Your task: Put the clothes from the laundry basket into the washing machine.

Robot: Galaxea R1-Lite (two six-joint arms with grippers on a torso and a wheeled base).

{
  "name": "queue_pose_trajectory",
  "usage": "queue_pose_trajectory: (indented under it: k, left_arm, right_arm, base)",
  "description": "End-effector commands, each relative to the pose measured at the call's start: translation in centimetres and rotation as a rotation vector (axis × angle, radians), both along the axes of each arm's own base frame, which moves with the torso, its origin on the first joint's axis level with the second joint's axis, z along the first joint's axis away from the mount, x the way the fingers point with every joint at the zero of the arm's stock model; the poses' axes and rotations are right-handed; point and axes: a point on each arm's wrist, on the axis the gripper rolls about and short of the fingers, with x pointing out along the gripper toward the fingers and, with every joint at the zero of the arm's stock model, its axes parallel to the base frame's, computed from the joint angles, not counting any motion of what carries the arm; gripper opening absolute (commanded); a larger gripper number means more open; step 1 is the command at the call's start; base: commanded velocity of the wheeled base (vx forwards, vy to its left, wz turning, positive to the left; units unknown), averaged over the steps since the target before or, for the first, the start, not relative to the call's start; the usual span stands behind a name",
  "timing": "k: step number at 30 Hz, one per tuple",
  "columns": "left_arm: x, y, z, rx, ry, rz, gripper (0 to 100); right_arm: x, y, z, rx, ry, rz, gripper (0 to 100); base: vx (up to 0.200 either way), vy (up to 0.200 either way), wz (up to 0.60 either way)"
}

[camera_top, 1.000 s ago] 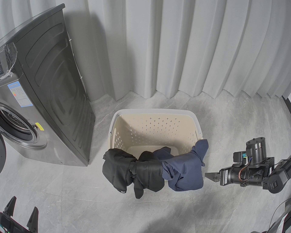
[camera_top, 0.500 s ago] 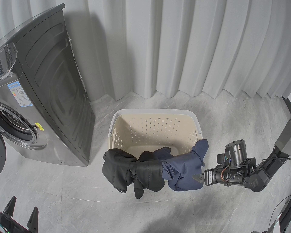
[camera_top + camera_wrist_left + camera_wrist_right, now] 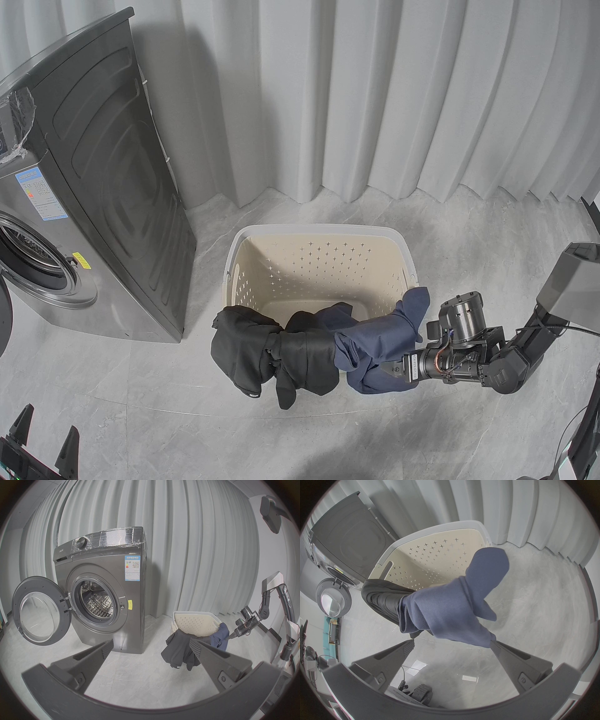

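White curtains (image 3: 375, 94) and grey floor (image 3: 156, 400) are surrounding a washing machine (image 3: 94, 187). Over the laundry basket (image 3: 319, 229) rim, black clothes (image 3: 269, 359) and blue clothes (image 3: 378, 350) are draping. The right hand (image 3: 450, 642), fingers apart, is touching the blue clothes' edge; the left hand (image 3: 49, 422), fingers apart too, is held high

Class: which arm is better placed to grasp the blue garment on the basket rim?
Right. The right gripper, open, is at the blue garment; the left gripper is far from the basket.
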Motion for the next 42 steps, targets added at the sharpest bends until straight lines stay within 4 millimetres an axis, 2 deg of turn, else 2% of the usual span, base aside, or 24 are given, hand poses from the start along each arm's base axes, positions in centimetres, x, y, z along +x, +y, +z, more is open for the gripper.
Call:
queue_pose_trajectory:
  k: [1, 16, 17, 26, 31, 34, 35, 36, 39, 42]
  left_arm:
    - [0.1, 0.0, -0.4, -0.001, 0.008, 0.001, 100]
    - [0.1, 0.0, -0.4, -0.001, 0.008, 0.001, 100]
    - [0.1, 0.0, -0.4, -0.001, 0.008, 0.001, 100]
    - [0.1, 0.0, -0.4, -0.001, 0.008, 0.001, 100]
    - [0.1, 0.0, -0.4, -0.001, 0.008, 0.001, 100]
    - [0.0, 0.0, -0.4, -0.001, 0.006, 0.001, 100]
    - [0.1, 0.0, -0.4, -0.001, 0.008, 0.001, 100]
    - [0.1, 0.0, -0.4, -0.001, 0.008, 0.001, 100]
    - [0.1, 0.0, -0.4, -0.001, 0.008, 0.001, 100]
    - [0.1, 0.0, -0.4, -0.001, 0.008, 0.001, 100]
  right_arm:
    - [0.5, 0.5, -0.8, -0.005, 0.015, 0.005, 100]
    - [1.9, 1.0, -1.8, 0.015, -0.029, 0.001, 100]
    - [2.1, 1.0, -1.7, 0.018, -0.036, 0.0, 0]
    - [2.3, 1.3, -1.4, 0.037, -0.067, 0.003, 0]
    - [1.7, 1.0, -1.3, 0.037, -0.056, 0.001, 0]
    - [1.2, 0.8, -0.5, 0.042, -0.069, 0.002, 0]
    - [0.3, 0.4, 1.1, 0.058, -0.1, 0.005, 0]
    - [0.3, 0.4, 1.1, 0.058, -0.102, 0.006, 0]
    - [-1.5, 0.5, 3.6, 0.081, -0.145, 0.032, 0]
    - [-2.3, 0.4, 4.2, 0.087, -0.156, 0.042, 0]
  base:
    - [0.0, 0.0, 0.0]
    - [0.0, 0.0, 0.0]
    - [0.0, 0.0, 0.0]
    - [0.0, 0.0, 0.0]
    - [0.0, 0.0, 0.0]
    - [0.0, 0.0, 0.0]
    - [0.0, 0.0, 0.0]
    - [0.0, 0.0, 0.0]
    - [0.0, 0.0, 0.0]
    - [0.0, 0.0, 0.0]
